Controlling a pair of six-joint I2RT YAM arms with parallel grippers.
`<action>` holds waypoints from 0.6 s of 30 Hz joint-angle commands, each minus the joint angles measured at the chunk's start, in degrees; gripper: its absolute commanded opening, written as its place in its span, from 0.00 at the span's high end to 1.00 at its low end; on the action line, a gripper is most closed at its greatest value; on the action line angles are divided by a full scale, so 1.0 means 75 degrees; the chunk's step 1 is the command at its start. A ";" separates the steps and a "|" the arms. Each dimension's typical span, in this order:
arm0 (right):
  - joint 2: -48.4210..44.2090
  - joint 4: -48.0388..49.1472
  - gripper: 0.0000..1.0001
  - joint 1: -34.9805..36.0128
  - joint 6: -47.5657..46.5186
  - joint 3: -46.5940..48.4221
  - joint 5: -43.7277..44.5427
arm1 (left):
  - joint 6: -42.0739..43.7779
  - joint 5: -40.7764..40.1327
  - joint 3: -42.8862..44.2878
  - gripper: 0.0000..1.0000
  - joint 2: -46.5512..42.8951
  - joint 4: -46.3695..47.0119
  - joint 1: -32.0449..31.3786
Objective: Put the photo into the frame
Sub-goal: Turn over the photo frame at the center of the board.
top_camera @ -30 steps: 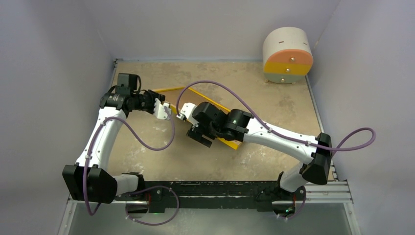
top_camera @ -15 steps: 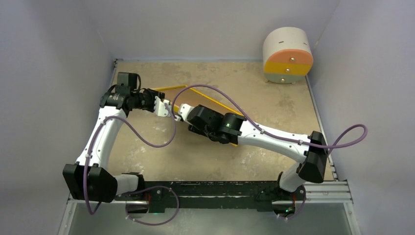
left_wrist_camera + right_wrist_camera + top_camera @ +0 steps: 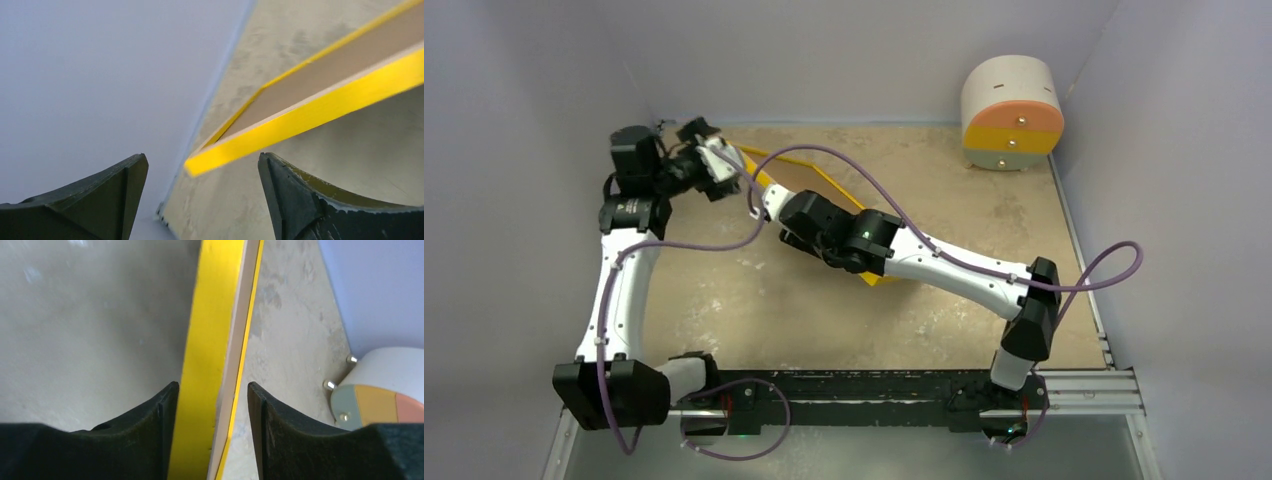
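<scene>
The frame (image 3: 816, 180) has a yellow rim and a light wood-coloured back. It is tilted up off the table at the back left, and its corner (image 3: 310, 112) hangs above its own shadow. My right gripper (image 3: 769, 203) is closing on the frame's near-left edge. In the right wrist view the yellow rim (image 3: 210, 340) runs between the two fingers (image 3: 212, 387), tight against the left one. My left gripper (image 3: 714, 150) stands open by the back-left corner of the table. Its fingers (image 3: 202, 160) are just short of the frame's corner and touch nothing. The photo is out of view.
A round white drawer unit (image 3: 1012, 112) with orange and yellow fronts stands at the back right and also shows in the right wrist view (image 3: 380, 385). Pale walls close in the table at the left, back and right. A purple cable loops over the frame.
My left gripper has opened, let go of the frame's corner and swung back toward the back-left corner. My right gripper is closing on the frame and has moved left and back.
</scene>
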 commanded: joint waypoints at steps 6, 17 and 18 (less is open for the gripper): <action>0.1316 -0.0860 1.00 -0.0027 0.0924 0.4313 -0.0809 | -0.5267 0.0867 0.1851 0.10 0.0819 0.1707 0.1848; 0.1136 -0.0640 1.00 -0.1689 0.2468 0.3531 -0.2062 | -0.4647 0.2288 0.0106 0.07 0.0434 0.1596 0.1905; 0.0939 -0.0360 1.00 -0.1915 0.2631 0.3151 -0.2226 | -0.4370 0.2367 0.0162 0.06 0.0486 0.1302 0.1904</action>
